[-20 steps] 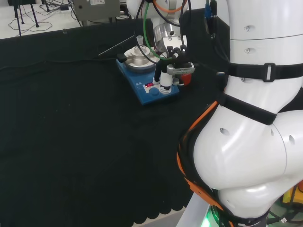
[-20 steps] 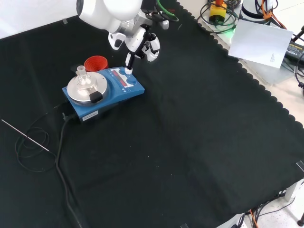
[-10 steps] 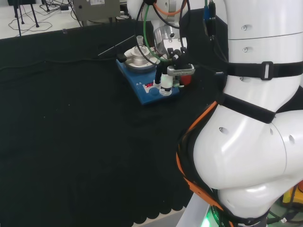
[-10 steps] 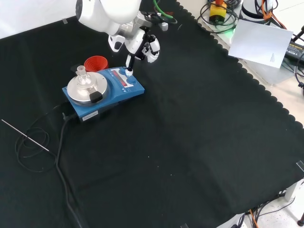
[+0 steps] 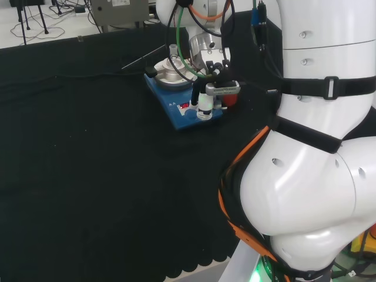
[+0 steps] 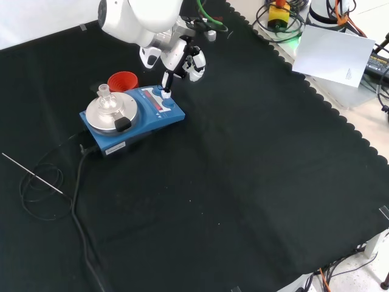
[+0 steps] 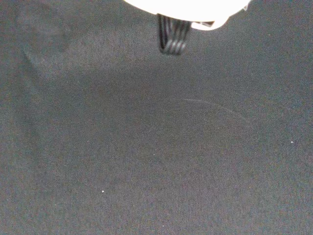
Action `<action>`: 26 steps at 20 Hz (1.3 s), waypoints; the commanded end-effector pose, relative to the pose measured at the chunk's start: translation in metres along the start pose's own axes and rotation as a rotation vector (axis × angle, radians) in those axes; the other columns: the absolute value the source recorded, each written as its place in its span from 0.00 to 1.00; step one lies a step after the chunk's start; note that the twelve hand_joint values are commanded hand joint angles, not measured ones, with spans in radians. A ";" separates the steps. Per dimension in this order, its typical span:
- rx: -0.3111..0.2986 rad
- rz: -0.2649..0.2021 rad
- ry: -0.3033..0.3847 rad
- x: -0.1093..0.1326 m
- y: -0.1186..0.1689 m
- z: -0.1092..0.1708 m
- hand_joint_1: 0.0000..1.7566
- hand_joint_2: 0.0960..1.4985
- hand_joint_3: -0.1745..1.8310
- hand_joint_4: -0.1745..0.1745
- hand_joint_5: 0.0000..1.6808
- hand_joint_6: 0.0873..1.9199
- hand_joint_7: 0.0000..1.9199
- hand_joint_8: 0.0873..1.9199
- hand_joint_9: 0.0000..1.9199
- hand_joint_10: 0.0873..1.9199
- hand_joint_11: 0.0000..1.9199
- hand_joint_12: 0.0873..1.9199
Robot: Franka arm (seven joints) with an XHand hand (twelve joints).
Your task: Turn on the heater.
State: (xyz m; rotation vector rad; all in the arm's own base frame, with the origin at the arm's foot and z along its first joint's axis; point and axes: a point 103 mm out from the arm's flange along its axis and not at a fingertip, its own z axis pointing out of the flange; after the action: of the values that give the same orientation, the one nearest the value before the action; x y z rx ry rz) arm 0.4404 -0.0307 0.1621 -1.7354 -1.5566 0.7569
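Fingers: one finger (image 6: pixel 165 85) points straight down, its white tip touching the front panel of the heater. The other fingers bunch higher up beside the palm; whether they curl or merely relax, I cannot tell. Nothing is grasped.
Hand: the hand (image 5: pixel 207 97) hangs over the heater's right front corner in the head view; in the front view the hand (image 6: pixel 176 61) comes down from the top, half under the white arm (image 6: pixel 137 18).
Heater: a blue heater (image 6: pixel 149 115) sits on the black cloth (image 6: pixel 255 182) in the upper left of the front view; the heater (image 5: pixel 179 117) lies centre-top in the head view.
Panel: a small red lit display (image 5: pixel 184 106) shows in the head view, just left of the fingertip. The front view shows the panel at an angle, with its red display and knobs visible.
Plate: a round silver plate (image 6: pixel 109 111) tops the heater, with a small clear glass flask (image 6: pixel 104 94) standing on it. The head view has the flask (image 5: pixel 174 56) partly behind cables.
Red ring: a red ribbed ring (image 6: pixel 122 80) sits just behind the heater in the front view; in the head view the hand covers most of it.
Cable and rod: a black cable (image 6: pixel 76 182) runs from the heater's left end toward the cloth's near edge; a thin metal rod (image 6: pixel 30 173) lies well apart at far left.
Wrist view: bare black cloth (image 7: pixel 146 147), with a blurred white part of the hand (image 7: pixel 186 7) at the edge.
Hard to tell: which control the fingertip meets.
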 end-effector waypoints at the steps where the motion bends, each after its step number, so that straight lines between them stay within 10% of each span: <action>1: 0.009 -0.006 -0.001 0.000 0.001 -0.001 0.80 0.42 0.60 0.46 0.14 0.00 0.76 0.87 0.80 0.74 0.72 0.68; 26: 0.017 0.017 -0.031 0.005 0.005 -0.002 0.80 0.42 0.61 0.45 0.15 0.00 0.76 0.87 0.80 0.74 0.72 0.68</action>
State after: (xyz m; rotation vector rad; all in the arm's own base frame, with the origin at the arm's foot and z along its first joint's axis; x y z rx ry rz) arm 0.4458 -0.0253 0.1595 -1.7323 -1.5546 0.8063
